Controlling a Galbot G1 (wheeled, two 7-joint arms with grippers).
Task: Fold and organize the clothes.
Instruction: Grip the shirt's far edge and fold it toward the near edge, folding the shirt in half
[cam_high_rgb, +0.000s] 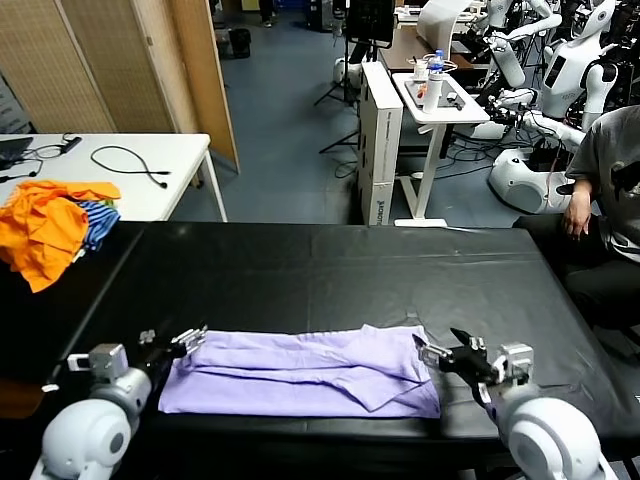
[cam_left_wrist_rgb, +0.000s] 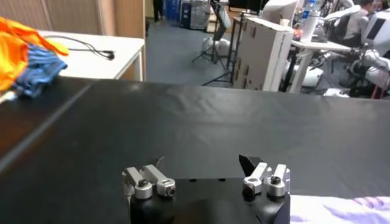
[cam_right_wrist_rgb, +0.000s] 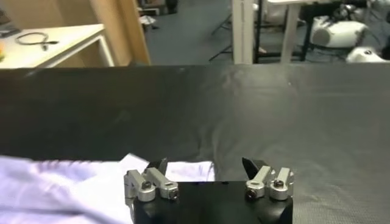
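While the wide black cloth-covered table (cam_high_rgb: 330, 270) takes up most of the head view, the pale lavender short-sleeved cotton T-shirt (cam_high_rgb: 300, 372) is seen lying along its near edge, already folded into a long, flat band whose long axis runs from the robot's left to its right. No printed patch is shown on the upper face. One arm is stationed at each short end of this band: the left claw (cam_high_rgb: 180, 343) is held just beside the left end, and the right claw (cam_high_rgb: 447, 354) just beside the right end, each pointed inward toward the garment. Both claws are released, their fingers spread wide with nothing between them, as the two wrist views confirm. Neither arm is nearer than the other, so the next fold, judged to run across the long axis, could be begun from either end. A heap of bright orange garments (cam_high_rgb: 45, 225) is left well apart at the far left.
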